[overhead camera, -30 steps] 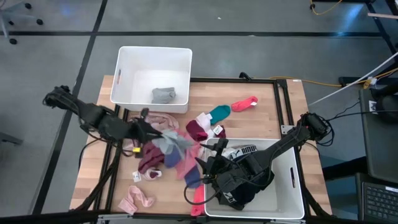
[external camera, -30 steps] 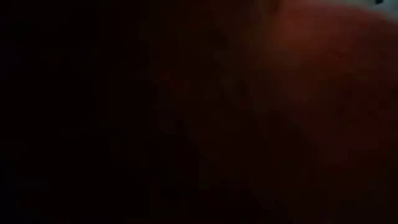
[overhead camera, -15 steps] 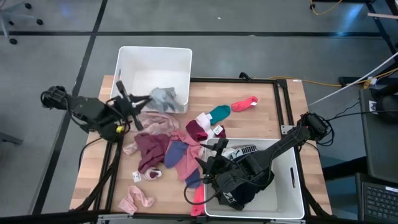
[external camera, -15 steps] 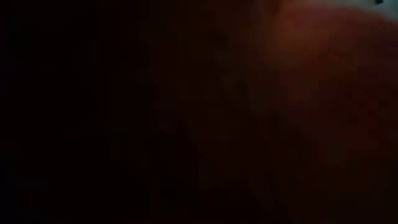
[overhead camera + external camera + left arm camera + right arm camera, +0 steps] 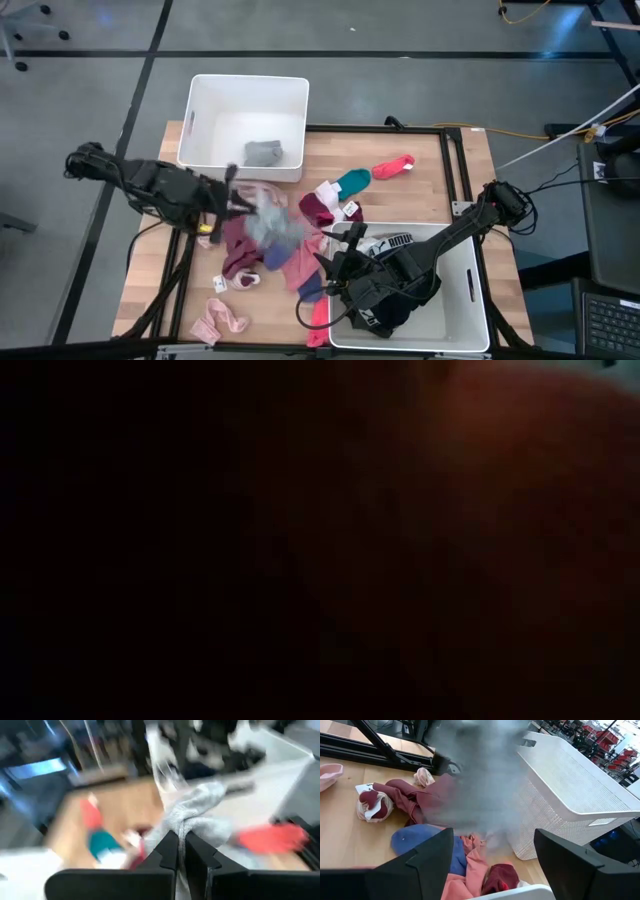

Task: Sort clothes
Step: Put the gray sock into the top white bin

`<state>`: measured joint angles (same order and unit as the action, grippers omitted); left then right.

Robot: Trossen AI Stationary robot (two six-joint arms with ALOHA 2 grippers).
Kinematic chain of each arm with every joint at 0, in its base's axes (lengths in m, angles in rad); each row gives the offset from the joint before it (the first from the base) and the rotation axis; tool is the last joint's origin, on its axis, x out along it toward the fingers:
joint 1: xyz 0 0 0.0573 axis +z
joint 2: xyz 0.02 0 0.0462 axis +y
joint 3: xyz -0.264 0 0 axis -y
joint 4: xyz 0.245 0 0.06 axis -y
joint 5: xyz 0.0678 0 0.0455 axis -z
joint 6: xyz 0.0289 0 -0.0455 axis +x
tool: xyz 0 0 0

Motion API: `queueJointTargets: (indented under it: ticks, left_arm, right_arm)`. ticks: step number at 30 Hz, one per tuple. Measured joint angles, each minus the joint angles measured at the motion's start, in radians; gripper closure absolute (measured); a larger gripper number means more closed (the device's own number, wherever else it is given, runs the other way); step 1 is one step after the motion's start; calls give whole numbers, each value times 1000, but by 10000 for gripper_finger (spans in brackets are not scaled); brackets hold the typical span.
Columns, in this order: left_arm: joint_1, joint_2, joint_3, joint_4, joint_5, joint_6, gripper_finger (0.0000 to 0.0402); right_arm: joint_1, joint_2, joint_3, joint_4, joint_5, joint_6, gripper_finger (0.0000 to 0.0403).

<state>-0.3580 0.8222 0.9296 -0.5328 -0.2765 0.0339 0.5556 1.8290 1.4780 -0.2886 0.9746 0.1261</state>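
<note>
Likely lab, red parts bins (image 5: pixel 600 732), floor cables (image 5: pixel 520 12)

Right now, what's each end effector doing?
Left end effector: closed on a grey garment.
Right end effector: open, holding nothing.

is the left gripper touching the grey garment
Touching: the left wrist view shows the left gripper shut on the grey garment, cloth pinched between its fingers.

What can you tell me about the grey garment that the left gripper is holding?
The grey garment is a small soft piece of knit-looking fabric, bunched and twisted where the left gripper pinches it between shut fingers. The high view shows it blurred, above the pile of pink, maroon and blue clothes in the middle of the wooden table. Whether it still touches the pile cannot be told.
</note>
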Motion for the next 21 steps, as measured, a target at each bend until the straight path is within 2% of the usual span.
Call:
queueJointTargets:
  ticks: [5, 9, 15, 18, 21]
  left_arm:
    - [-16, 46, -117, -88, -22, -186, 392]
    - [-14, 81, -215, -87, -67, -262, 391]
    - [-12, 131, -295, -85, -72, -339, 390]
    - [-3, 138, -296, -79, -71, -362, 373]
    - [13, 129, -290, -91, -69, -376, 334]
  right_arm:
    - [-1, 0, 0, 0, 0, -3, 123]
    - [-2, 0, 0, 0, 0, -2, 123]
    - [0, 0, 0, 0, 1, -2, 123]
    - [0, 0, 0, 0, 1, -2, 123]
    - [0, 0, 0, 1, 1, -1, 123]
